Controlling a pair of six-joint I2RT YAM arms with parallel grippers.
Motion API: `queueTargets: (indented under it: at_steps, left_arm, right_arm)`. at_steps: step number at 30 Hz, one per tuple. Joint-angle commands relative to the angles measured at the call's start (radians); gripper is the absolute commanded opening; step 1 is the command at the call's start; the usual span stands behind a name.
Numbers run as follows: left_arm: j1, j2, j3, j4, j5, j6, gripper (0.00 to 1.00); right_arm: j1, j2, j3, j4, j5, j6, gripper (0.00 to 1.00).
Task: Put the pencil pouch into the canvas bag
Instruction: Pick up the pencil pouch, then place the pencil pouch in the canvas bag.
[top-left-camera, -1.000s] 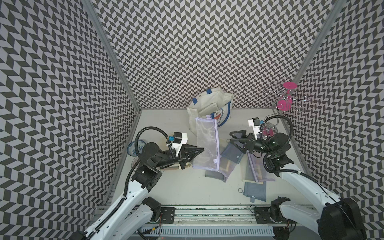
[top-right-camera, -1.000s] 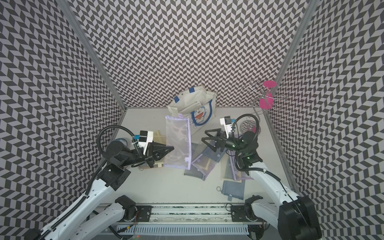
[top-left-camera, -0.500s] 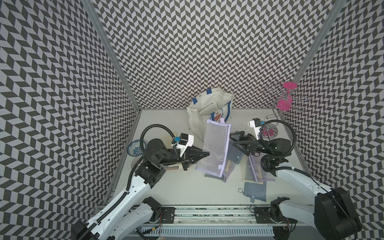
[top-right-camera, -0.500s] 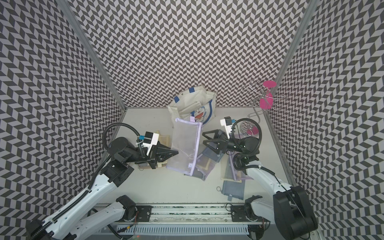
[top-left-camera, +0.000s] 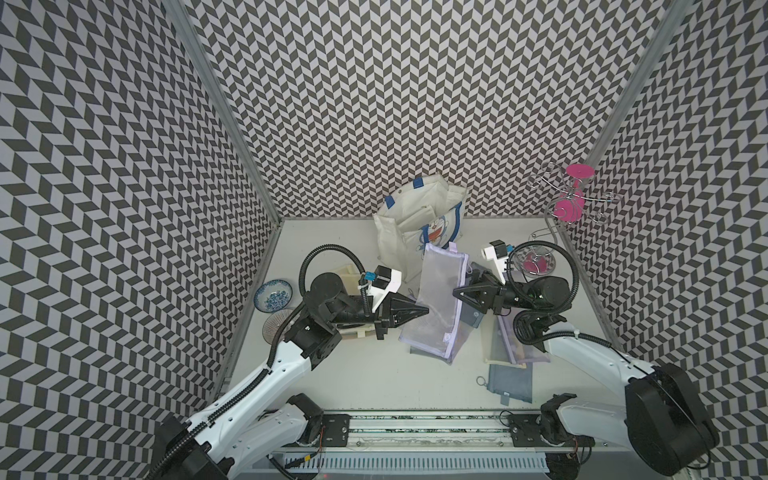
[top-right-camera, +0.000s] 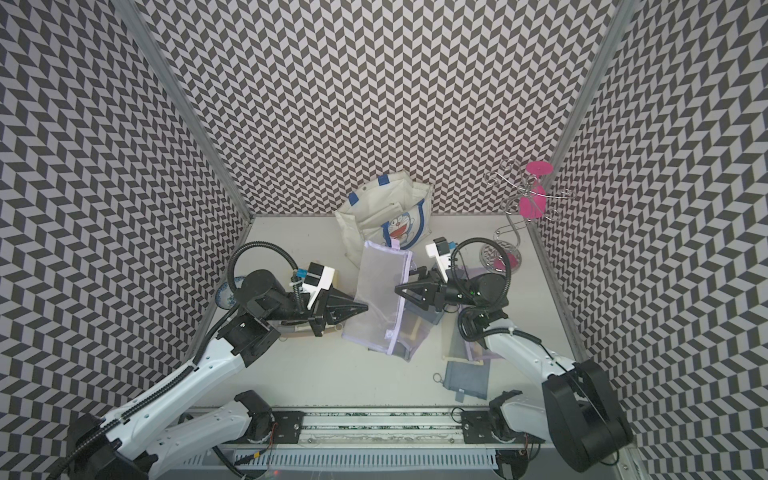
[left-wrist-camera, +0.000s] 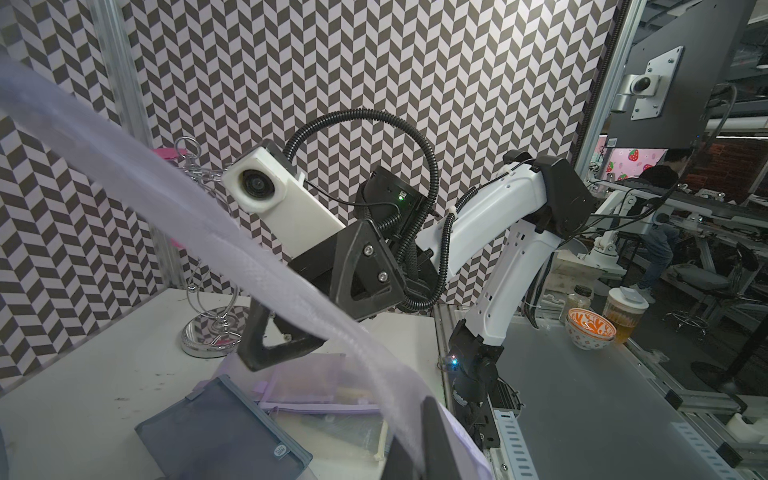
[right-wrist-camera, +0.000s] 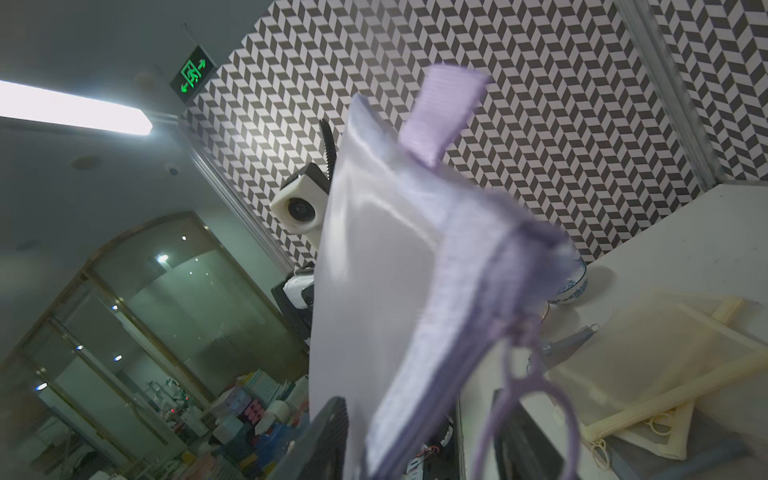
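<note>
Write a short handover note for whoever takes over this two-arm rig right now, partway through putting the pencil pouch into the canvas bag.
Left gripper: shut on one long edge of the lavender mesh pencil pouch, holding it up above the table.
Right gripper: jaws straddle the pouch's opposite edge; I cannot tell whether they pinch it.
Canvas bag: standing at the back of the table, mouth open, just behind the pouch.
Done: pouch lifted.
Left: carry it over the bag's mouth, lower it in, release.

White table, canvas bag at back, blue bowl left, grey pouch front, chrome stand right.
</note>
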Motion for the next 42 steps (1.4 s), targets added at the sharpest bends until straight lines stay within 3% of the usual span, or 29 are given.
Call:
queueTargets:
  at_steps: [1, 6, 12, 16, 19, 25, 33, 42]
  left_arm:
    - [-0.005, -0.012, 0.021, 0.033, -0.029, 0.004, 0.00]
    - [-0.004, -0.004, 0.019, 0.025, -0.057, 0.006, 0.00]
    - [-0.004, -0.009, 0.024, -0.024, -0.154, -0.012, 0.02]
    - [-0.003, -0.038, 0.005, -0.085, -0.260, -0.041, 0.32]
    - [0.002, -0.075, -0.017, -0.128, -0.352, -0.058, 0.48]
    - [0.020, -0.129, -0.055, -0.169, -0.463, -0.093, 0.81]
    - [0.065, -0.114, -0.030, -0.402, -0.723, -0.100, 0.91]
    - [0.189, -0.198, -0.082, -0.472, -0.745, -0.128, 0.99]
  right_arm:
    - [0.012, 0.000, 0.022, 0.065, -0.012, -0.002, 0.27]
    - [0.013, -0.025, 0.028, -0.035, 0.005, -0.080, 0.00]
    - [0.012, -0.111, 0.040, -0.255, 0.073, -0.239, 0.00]
    - [0.010, -0.186, 0.055, -0.433, 0.176, -0.384, 0.00]
    - [0.010, -0.252, 0.075, -0.595, 0.293, -0.492, 0.00]
    - [0.010, -0.297, 0.014, -0.527, 0.395, -0.473, 0.00]
    - [0.010, -0.251, 0.035, -0.561, 0.479, -0.498, 0.00]
    - [0.011, -0.216, 0.150, -0.675, 0.598, -0.486, 0.00]
